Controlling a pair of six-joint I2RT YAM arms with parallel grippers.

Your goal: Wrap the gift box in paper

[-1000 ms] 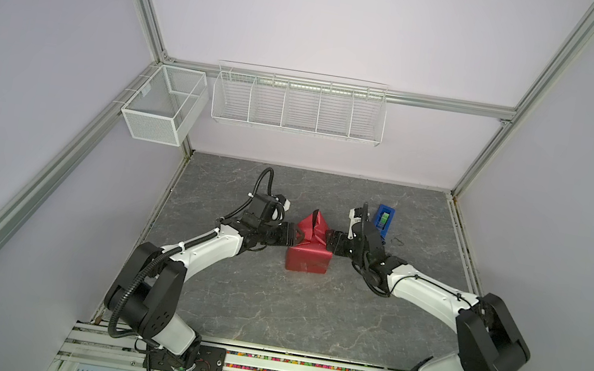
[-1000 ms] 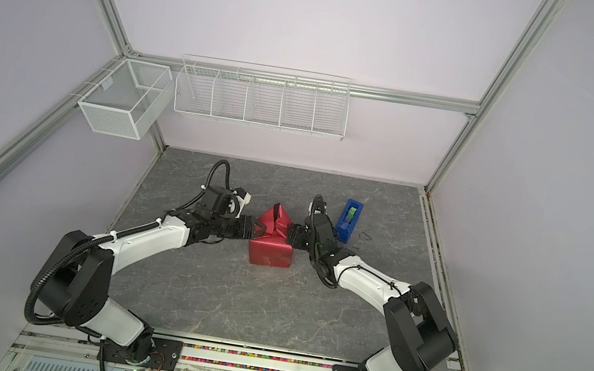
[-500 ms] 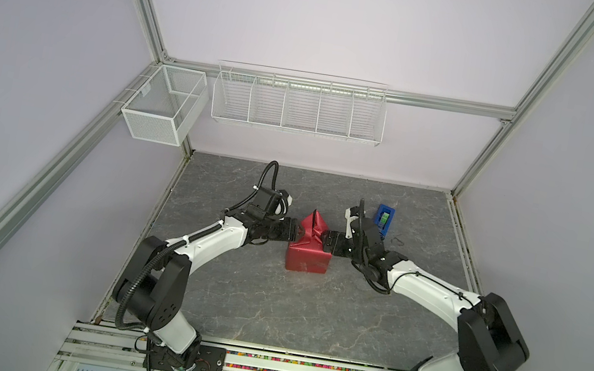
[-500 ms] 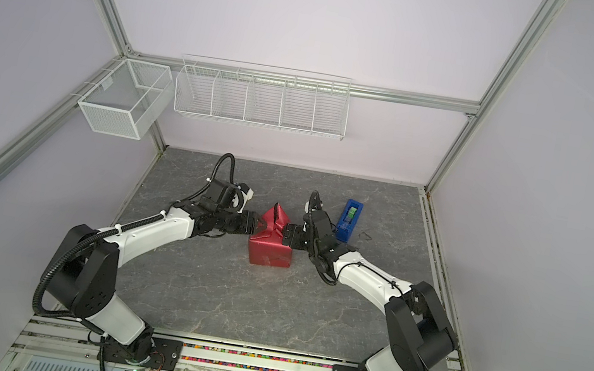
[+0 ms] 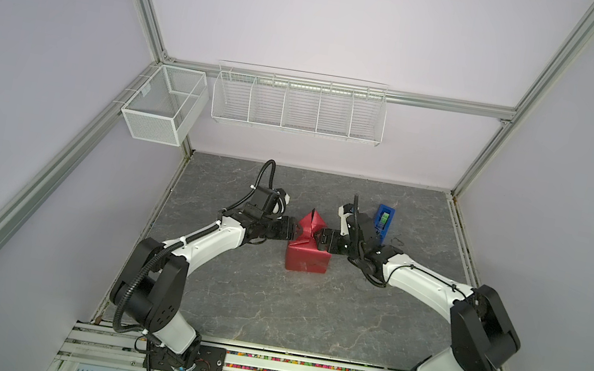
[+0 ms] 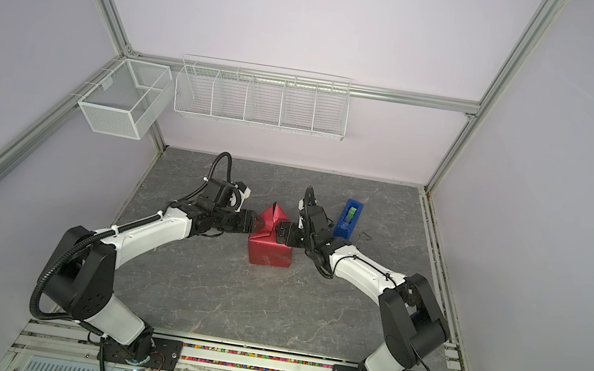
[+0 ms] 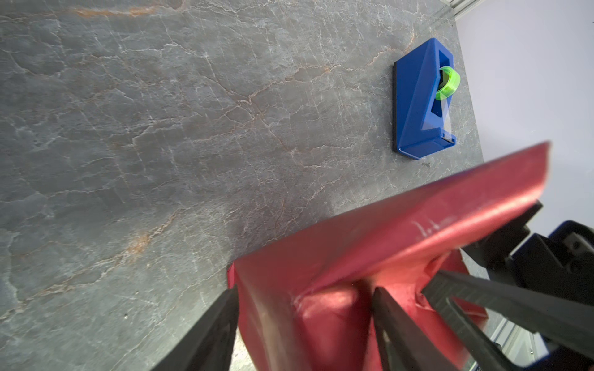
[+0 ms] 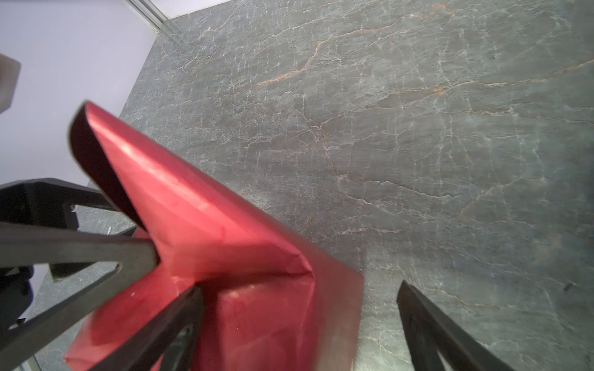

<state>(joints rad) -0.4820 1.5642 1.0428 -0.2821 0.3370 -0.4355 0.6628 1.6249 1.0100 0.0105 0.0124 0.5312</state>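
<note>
On the veined stone tabletop [image 5: 267, 304], shiny creased paper [image 5: 306, 263] rises peaked.

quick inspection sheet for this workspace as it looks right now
surface: grey marbled tabletop, no spills seen
job's things: red paper folded round a box shape, its far end standing up unfolded; gift box itself hidden
clutter: blue tape dispenser on the table behind the right arm; small dark scrap beside it
grippers: left gripper jaws apart astride a paper fold, grip unclear; right gripper wide open, one finger against the paper
cables: black hose arches over the left arm, clear of the paper
surroundings: wire rack and mesh bin on the frame, nothing seen inside
</note>
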